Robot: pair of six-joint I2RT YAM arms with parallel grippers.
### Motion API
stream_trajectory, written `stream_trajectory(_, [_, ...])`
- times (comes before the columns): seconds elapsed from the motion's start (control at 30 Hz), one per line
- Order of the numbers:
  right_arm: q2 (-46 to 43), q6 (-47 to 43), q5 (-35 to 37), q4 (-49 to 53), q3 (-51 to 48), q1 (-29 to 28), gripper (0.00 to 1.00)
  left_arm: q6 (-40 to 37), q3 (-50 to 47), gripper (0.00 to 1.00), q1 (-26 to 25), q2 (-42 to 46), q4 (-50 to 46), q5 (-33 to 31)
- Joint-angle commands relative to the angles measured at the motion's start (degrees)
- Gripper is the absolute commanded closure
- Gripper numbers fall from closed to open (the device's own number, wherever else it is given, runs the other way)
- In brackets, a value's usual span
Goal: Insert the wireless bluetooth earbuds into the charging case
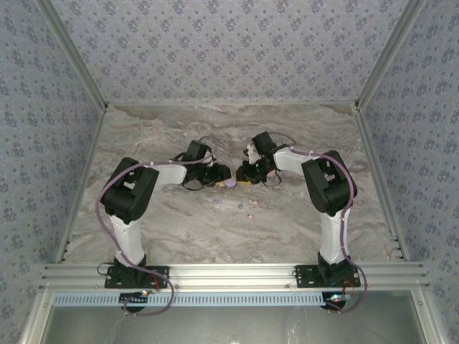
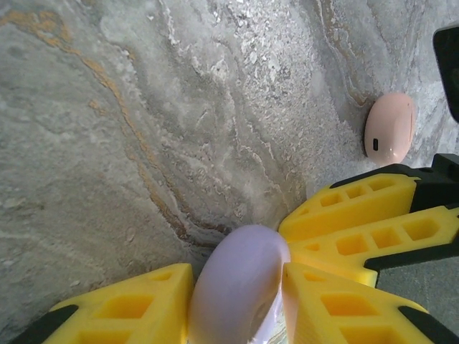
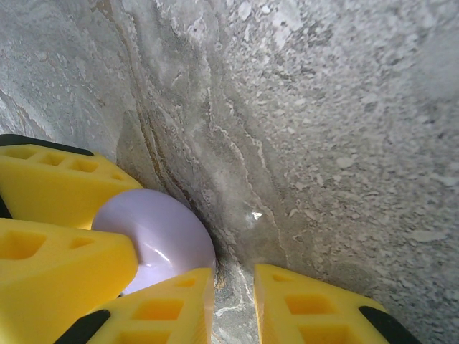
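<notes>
A lilac round charging case (image 2: 237, 287) stands on edge on the marble table, and my left gripper (image 2: 237, 279) is closing on it across its flat sides. From above, the case (image 1: 229, 183) lies where the two arms meet, between the left gripper (image 1: 219, 179) and the right gripper (image 1: 244, 179). My right gripper (image 3: 233, 283) is partly shut with nothing between its fingers. Its left finger (image 3: 168, 304) rests against the rim of the case (image 3: 154, 240). Tiny lilac (image 1: 216, 203) and salmon-pink (image 1: 249, 211) earbuds lie loose on the table, nearer the arm bases.
A salmon-pink round case (image 2: 389, 127) lies flat on the marble table (image 1: 179, 229), just beyond the right gripper's yellow fingers (image 2: 344, 208). Patterned walls and a metal frame (image 1: 229, 272) close in the table on all sides.
</notes>
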State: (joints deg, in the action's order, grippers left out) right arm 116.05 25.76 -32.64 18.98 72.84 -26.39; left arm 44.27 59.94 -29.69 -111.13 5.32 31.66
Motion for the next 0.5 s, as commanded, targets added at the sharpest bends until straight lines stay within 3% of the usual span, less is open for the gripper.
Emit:
stream_trajectory(0.0, [1.5, 0.8, -1.3, 0.1, 0.0, -0.5, 0.75, 1.7, -0.1, 0.64, -0.5, -1.8, 2.1, 2.2])
stream_trajectory(0.47, [-2.2, 2.1, -2.2, -3.3, -3.1, 0.8, 0.72, 2.5, -0.9, 0.75, -0.3, -1.4, 3.3, 1.2])
